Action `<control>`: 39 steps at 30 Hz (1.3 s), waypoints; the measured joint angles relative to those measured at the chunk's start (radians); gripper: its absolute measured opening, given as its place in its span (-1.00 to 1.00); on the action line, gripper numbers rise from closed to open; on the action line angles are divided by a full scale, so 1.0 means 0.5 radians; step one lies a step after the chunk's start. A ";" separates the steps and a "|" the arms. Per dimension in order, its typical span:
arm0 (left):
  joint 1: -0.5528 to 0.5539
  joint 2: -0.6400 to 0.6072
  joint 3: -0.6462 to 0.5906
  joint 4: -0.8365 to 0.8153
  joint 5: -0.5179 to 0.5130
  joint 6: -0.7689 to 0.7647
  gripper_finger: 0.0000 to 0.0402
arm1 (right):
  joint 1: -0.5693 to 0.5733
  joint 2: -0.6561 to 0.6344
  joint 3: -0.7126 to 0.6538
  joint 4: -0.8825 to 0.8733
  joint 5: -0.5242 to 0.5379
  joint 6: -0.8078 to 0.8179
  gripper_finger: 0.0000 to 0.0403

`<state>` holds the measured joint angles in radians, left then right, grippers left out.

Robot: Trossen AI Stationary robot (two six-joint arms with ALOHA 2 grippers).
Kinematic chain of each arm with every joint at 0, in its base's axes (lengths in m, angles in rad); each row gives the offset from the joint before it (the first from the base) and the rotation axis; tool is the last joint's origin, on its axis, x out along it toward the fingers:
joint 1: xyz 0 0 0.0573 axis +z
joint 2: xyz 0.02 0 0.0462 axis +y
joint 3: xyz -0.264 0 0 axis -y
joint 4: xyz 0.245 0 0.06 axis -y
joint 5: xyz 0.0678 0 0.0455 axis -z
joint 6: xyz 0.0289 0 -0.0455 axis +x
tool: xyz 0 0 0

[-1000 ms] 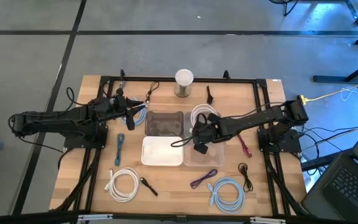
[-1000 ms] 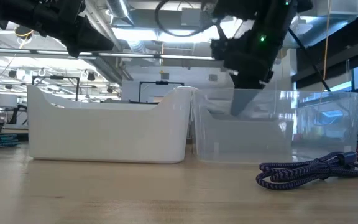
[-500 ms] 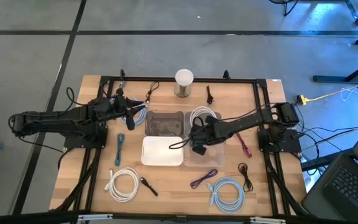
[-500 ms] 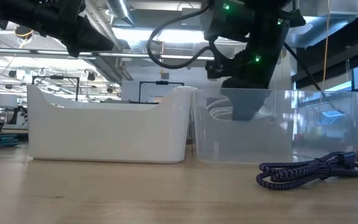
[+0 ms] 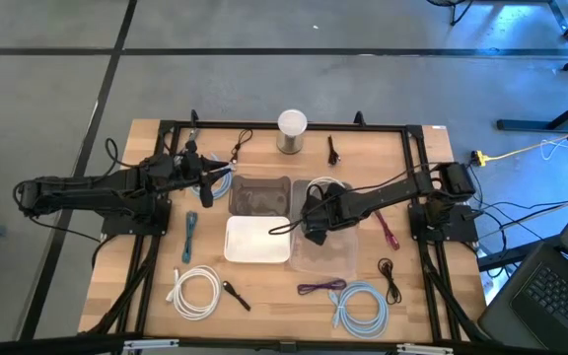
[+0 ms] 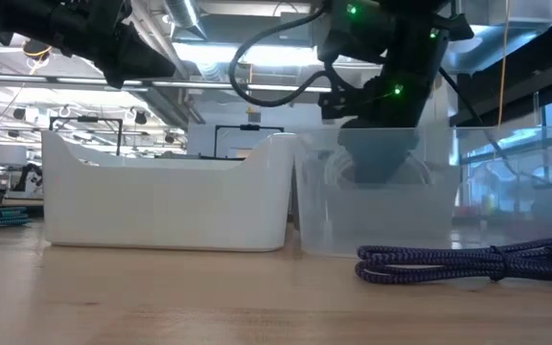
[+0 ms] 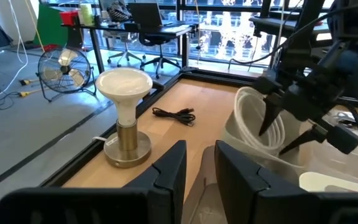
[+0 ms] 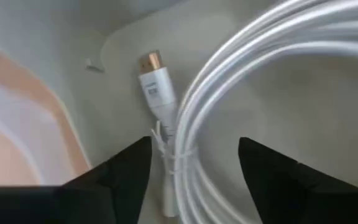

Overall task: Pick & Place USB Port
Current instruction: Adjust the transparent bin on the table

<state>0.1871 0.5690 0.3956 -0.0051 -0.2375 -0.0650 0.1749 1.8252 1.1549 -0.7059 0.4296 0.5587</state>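
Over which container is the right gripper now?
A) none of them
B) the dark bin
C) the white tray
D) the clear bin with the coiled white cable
D: the right gripper stands open over the coiled white cable, which lies in the clear bin.

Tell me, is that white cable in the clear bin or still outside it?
In. The right wrist view shows the coiled white cable lying on the clear bin's floor, between open end effector fingers.

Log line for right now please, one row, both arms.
right gripper: open, inside clear bin, over coiled white cable | left gripper: idle at table's far-left, near lamp | purple cable: on table
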 joint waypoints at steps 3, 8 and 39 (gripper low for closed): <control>0.000 0.000 0.000 0.000 0.000 0.000 -0.62 | 0.002 -0.032 0.009 -0.021 0.015 -0.002 0.25; 0.000 0.004 0.000 -0.001 0.000 0.000 -0.62 | 0.018 -0.056 0.115 -0.149 0.039 -0.037 0.17; 0.000 0.007 0.000 0.000 0.010 0.123 -0.62 | 0.346 -0.166 0.091 -0.116 -0.577 0.175 -0.99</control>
<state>0.1871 0.5724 0.3958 -0.0051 -0.2325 -0.0037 0.3480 1.7424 1.2002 -0.7637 0.1410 0.6460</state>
